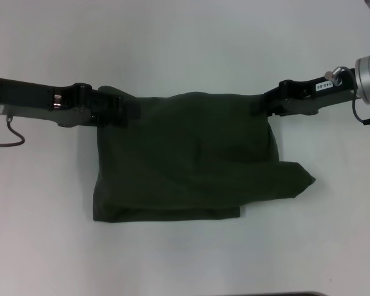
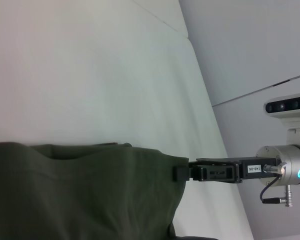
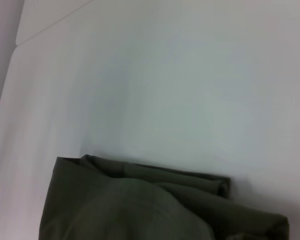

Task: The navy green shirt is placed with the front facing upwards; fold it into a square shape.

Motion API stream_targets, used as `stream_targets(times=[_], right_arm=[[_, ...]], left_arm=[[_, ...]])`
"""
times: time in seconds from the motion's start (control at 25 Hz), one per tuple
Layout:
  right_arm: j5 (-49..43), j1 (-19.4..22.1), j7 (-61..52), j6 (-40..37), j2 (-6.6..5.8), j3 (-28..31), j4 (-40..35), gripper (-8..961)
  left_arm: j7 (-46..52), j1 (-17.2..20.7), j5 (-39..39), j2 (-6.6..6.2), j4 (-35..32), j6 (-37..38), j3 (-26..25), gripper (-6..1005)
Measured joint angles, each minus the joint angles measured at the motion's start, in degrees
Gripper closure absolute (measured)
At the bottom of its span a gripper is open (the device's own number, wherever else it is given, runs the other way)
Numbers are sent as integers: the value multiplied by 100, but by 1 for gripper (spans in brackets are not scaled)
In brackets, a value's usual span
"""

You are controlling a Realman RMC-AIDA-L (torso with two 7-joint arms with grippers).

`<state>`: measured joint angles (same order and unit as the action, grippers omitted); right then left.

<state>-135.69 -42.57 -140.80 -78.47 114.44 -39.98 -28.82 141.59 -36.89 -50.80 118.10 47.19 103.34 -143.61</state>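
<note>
Dark olive-green cotton shirt [image 1: 191, 157] lies partly folded on the white table [image 1: 185, 43], centre of the head view; no lettering visible, plain green cloth only. Its far edge is lifted and runs between the two arms. Near edge rests on the table in a doubled layer; one flap juts out at the right near corner.

Left gripper [image 1: 114, 106] at the far left corner of the shirt, fingers closed on the cloth. Right gripper [image 1: 266, 102] at the far right corner, still closing on the hem, as confirmed in the left wrist view [image 2: 182, 173].
</note>
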Motion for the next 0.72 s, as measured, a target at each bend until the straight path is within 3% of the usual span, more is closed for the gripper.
stream_targets(times=[0.28,0.4,0.72], right_arm=[[8,-13,-16,-36,18,40,-105,672],[70,6,-52,-125,23,55,-244,876],[197,5,-55,-129,-14,62,-357,877]], left_arm=[[0,-1,0,3,0,-7,5,521],[0,10,0,-4,0,-8,2,520],[0,14,0,-9,1,-8,0,519]])
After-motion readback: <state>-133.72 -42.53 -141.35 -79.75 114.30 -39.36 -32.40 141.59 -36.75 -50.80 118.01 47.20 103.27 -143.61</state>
